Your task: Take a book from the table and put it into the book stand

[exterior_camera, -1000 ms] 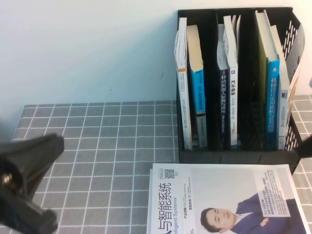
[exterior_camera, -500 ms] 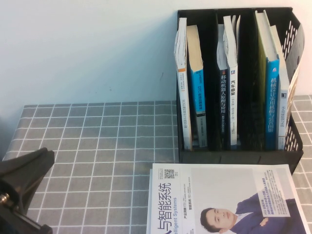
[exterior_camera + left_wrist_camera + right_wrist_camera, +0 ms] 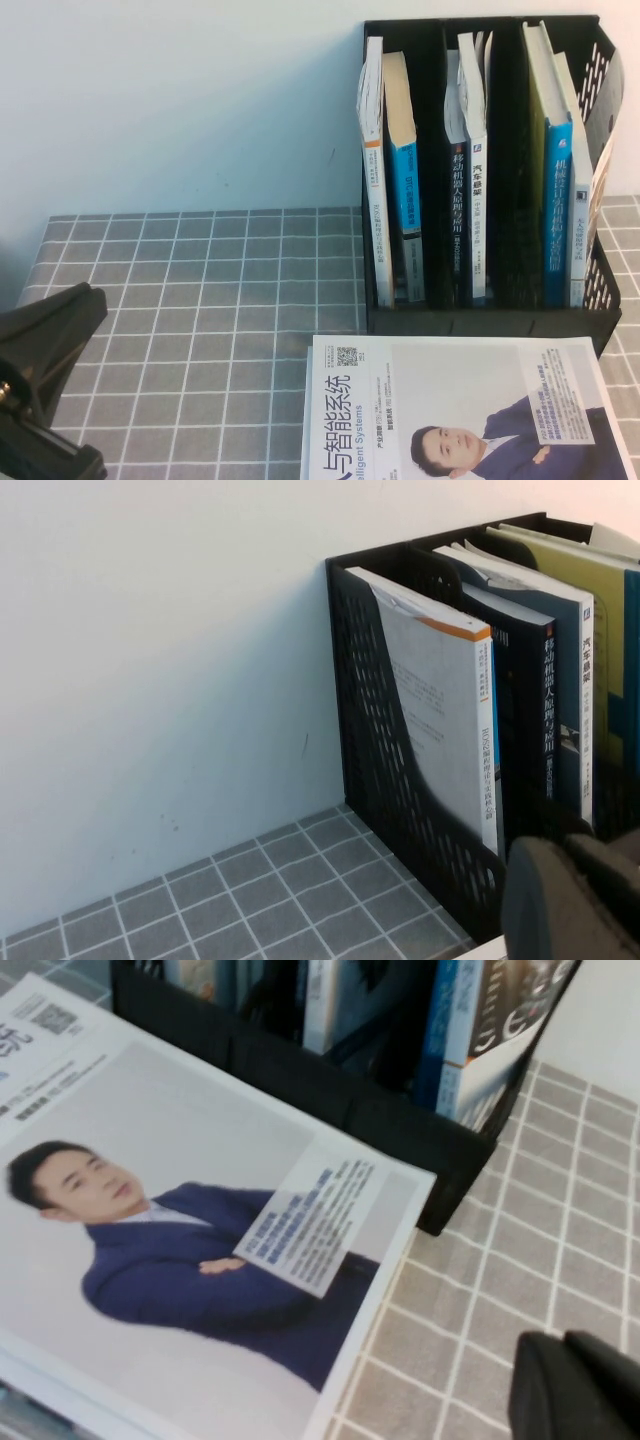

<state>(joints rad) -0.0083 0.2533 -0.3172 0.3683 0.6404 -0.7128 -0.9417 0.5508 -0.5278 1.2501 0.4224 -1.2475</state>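
Well clear of the black perforated plastic book stand, left hand hovers over the grey grid-cloth worktop, right hand beside it; both grippers empty, the right closed; whether the left is open or closed apparently unreadable.

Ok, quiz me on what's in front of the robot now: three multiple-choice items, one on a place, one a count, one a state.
1. Where is the white book picturing a suited man?
A. In the stand's middle slot
B. Flat on the table, in front of the stand
C. Leaning on the wall

2. How many slots of the book stand hold books?
A. One
B. Two
C. Three

3. How do the books in the stand sit?
A. Stacked flat
B. Upright, spines facing out
C. Open, face down

Answers:
1 B: the white book lies cover up on the table, just before the book stand.
2 C: spines show in every slot.
3 B: the books in the stand are all on end.

The left gripper is at the table's near left corner. The right gripper is over the cloth off the stand's right end.
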